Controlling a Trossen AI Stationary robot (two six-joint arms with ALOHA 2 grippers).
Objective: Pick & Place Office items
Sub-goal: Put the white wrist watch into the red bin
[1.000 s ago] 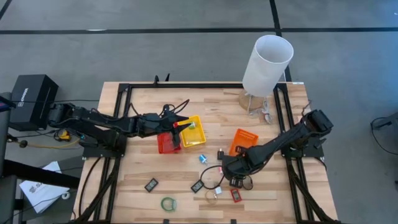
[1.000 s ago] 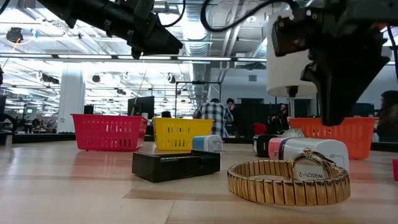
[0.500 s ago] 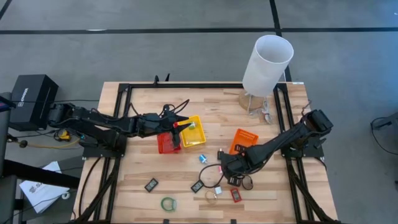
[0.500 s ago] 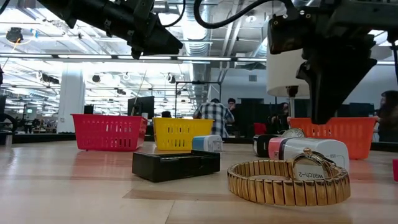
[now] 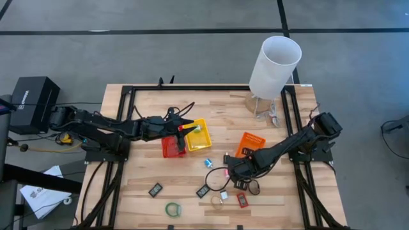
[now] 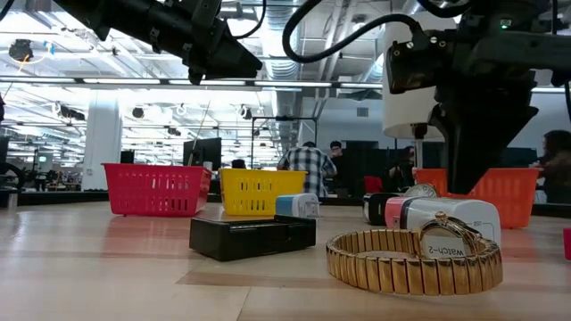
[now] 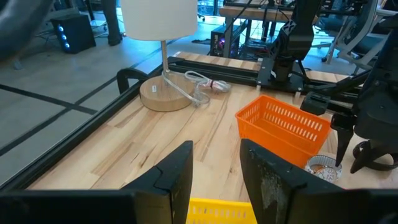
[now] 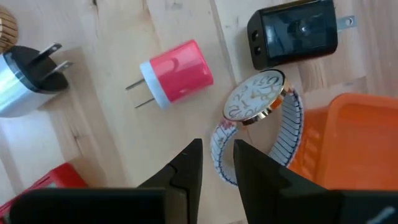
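Right wrist view: the right arm's fingers [image 8: 186, 165] hang low over the wooden surface [image 8: 112, 124]. They are a little apart and hold nothing. Just ahead of the tips lies a watch with a white face and a striped stretchy band [image 8: 256, 104]. Part of its band shows in the gap between the fingers. The watch touches the orange plastic tray [image 8: 348, 143], which sits to one side of the fingers. Past the watch lies a pink plug with two metal pins [image 8: 177, 73], and farther on a black square charger [image 8: 293, 31]. A silver and black plug [image 8: 22, 74] lies well off to the other side.

The left arm's fingers [image 7: 177, 171] wait up in the air, spread apart, with nothing in them. A yellow plastic tray [image 7: 217, 211] is right under them. Far ahead of them stands a white lamp with a round wooden foot [image 7: 163, 93].

From low down, a gold stretchy watch band [image 6: 415, 260] lies beside a flat black box [image 6: 252, 236], both on the surface.
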